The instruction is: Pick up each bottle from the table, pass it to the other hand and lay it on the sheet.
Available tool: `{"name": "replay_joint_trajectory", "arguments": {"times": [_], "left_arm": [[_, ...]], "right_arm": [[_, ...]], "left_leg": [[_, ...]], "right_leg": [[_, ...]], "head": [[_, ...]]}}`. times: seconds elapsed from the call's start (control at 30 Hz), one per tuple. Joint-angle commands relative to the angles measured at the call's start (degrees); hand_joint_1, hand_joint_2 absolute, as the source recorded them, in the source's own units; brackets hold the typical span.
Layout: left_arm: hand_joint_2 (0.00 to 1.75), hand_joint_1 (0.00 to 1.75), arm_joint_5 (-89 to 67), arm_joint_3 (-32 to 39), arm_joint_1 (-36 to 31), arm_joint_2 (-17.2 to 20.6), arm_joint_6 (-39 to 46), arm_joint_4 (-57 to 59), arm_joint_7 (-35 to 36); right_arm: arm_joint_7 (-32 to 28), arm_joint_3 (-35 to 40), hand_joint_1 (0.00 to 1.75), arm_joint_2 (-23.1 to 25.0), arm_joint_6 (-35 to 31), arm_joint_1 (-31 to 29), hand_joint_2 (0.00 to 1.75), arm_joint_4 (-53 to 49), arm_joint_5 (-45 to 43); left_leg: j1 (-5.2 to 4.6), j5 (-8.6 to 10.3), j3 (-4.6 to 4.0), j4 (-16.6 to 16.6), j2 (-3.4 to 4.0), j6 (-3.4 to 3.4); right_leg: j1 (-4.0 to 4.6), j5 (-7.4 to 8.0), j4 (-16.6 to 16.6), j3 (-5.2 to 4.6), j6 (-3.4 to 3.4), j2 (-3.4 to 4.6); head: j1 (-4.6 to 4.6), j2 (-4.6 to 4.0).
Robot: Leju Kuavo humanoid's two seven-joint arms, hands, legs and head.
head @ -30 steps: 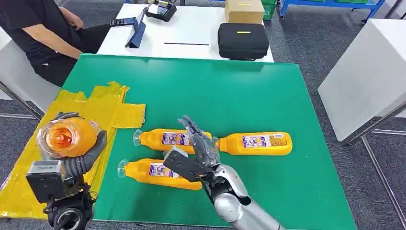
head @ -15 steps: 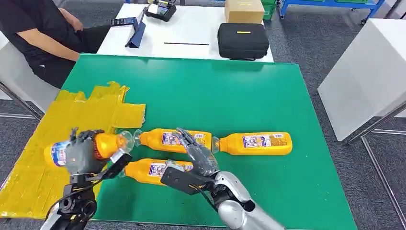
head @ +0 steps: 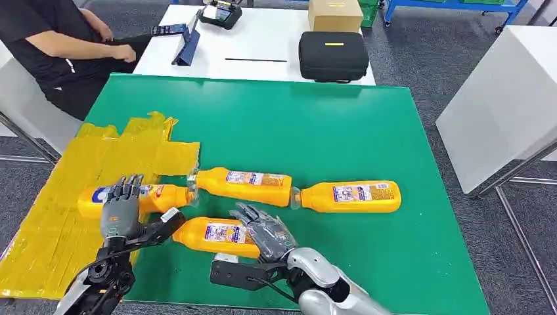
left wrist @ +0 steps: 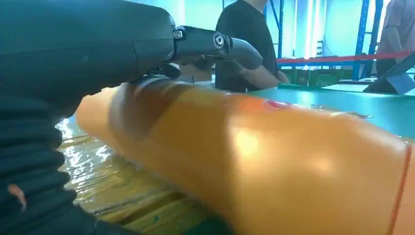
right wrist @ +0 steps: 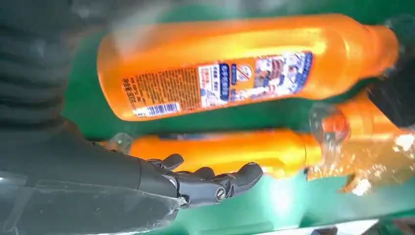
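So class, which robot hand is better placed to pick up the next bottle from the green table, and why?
The right robot hand: it hovers open over the nearest bottle on the table. The left robot hand is busy at the bottle on the yellow sheet.

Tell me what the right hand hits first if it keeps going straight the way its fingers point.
The right hand points up-left across the table, and the middle bottle in the upper row lies ahead of its fingertips, so that comes first. Depth is unclear; the fingers may pass just above it.
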Motion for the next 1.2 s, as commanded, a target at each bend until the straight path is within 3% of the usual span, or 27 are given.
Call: {"name": "replay_joint_trajectory", "arguments": {"times": [0.03, 0.27, 0.37, 0.4, 0.63, 0.73, 1.03, 1.07, 1.1, 1.17, 1.2], "left_arm": [[0.00, 0.00, 5.84, 0.74, -0.07, -0.51, -0.58, -2.26, -2.43], [0.00, 0.00, 16.98, 3.79, 7.00, 0.06, -3.86, -19.25, -4.14], [0.00, 0.00, 32.85, 5.67, 9.33, -1.98, -5.06, -29.88, -10.78], [0.00, 0.00, 32.90, 4.88, 10.08, -1.70, -5.30, -32.70, -9.30], [0.00, 0.00, 35.05, 4.86, 10.34, -1.76, -4.80, -33.14, -10.66], [0.00, 0.00, 45.03, 2.48, 12.98, -2.21, -4.86, -42.16, -16.20], [0.00, 0.00, 54.84, -2.89, 16.30, -2.71, -4.77, -53.52, -19.13], [0.00, 0.00, 55.70, -2.63, 16.53, -3.15, -5.15, -53.87, -19.02], [0.00, 0.00, 55.81, -2.54, 16.38, -3.24, -5.21, -53.76, -19.14], [0.00, 0.00, 57.39, -1.85, 16.02, -3.74, -5.70, -53.24, -19.57], [0.00, 0.00, 57.74, -1.52, 15.93, -3.97, -5.63, -53.02, -19.84]], "right_arm": [[2.20, 3.71, 0.00, -0.45, 0.74, -1.84, 1.75, 6.09, 4.35], [2.70, 1.98, 0.00, 2.47, 1.16, 0.21, 1.75, 10.13, 10.39], [2.65, 1.33, 0.00, 5.67, 1.65, -0.28, 1.75, 16.81, 13.60], [2.06, 1.34, 0.00, 6.51, 0.70, -0.52, 1.75, 18.85, 14.20], [1.80, 0.74, 0.00, 6.72, 0.43, -0.52, 1.75, 19.26, 14.27], [1.54, 0.90, 0.00, 9.32, 0.98, -1.16, 1.75, 26.10, 14.46], [1.23, 2.34, 0.00, 13.49, -1.00, -4.15, 1.75, 43.94, 16.12], [1.73, 2.09, 1.22, 13.70, -1.37, -4.37, 1.75, 45.62, 16.66], [2.20, 2.07, 1.75, 13.62, -1.57, -4.38, 1.75, 46.30, 17.02], [2.57, 1.48, 1.75, 13.61, -1.69, -4.52, 1.75, 47.88, 17.27], [2.88, 1.23, 1.75, 13.58, -1.86, -4.49, 1.75, 48.15, 17.31]], "left_leg": [[0.03, -0.10, 0.27, 0.02, -0.11, 0.04], [0.05, -0.15, 0.27, 0.00, 0.00, 0.03], [0.07, -0.13, 0.19, 0.04, -0.02, 0.03], [0.08, -0.07, 0.09, 0.03, -0.04, 0.02], [0.05, -0.10, 0.19, 0.01, 0.01, 0.03], [0.05, -0.06, 0.12, 0.00, -0.04, 0.02], [0.07, -0.07, 0.39, -0.07, -0.07, 0.02], [0.07, -0.11, 0.50, -0.04, -0.06, 0.02], [0.08, -0.15, 0.61, -0.02, -0.09, -0.03], [0.08, -0.21, 0.84, -0.11, -0.08, -0.11], [0.08, -0.28, 0.99, -0.12, 0.06, -0.19]], "right_leg": [[0.07, -0.11, 0.02, 0.27, -0.39, -0.02], [0.10, -0.10, -0.01, 0.24, -0.36, 0.08], [0.11, -0.10, 0.02, 0.18, -0.33, 0.04], [0.10, -0.05, -0.01, 0.09, -0.24, 0.00], [0.08, -0.06, 0.00, 0.16, -0.31, 0.08], [0.07, -0.05, -0.02, 0.12, -0.24, 0.01], [0.10, -0.08, -0.11, 0.34, -0.30, -0.04], [0.10, -0.12, -0.08, 0.33, -0.38, -0.04], [0.11, -0.18, -0.07, 0.03, -0.34, -0.08], [0.11, -0.32, -0.15, 0.16, -0.68, -0.03], [0.08, -0.32, -0.16, 0.27, -0.51, 0.03]], "head": [[0.00, 0.00], [0.00, 0.00], [0.00, 0.00], [0.00, 0.00], [-0.02, 0.00], [-0.02, 0.00], [-0.02, 0.00], [0.00, 0.00], [0.00, 0.00], [0.00, 0.00], [0.00, 0.00]]}}
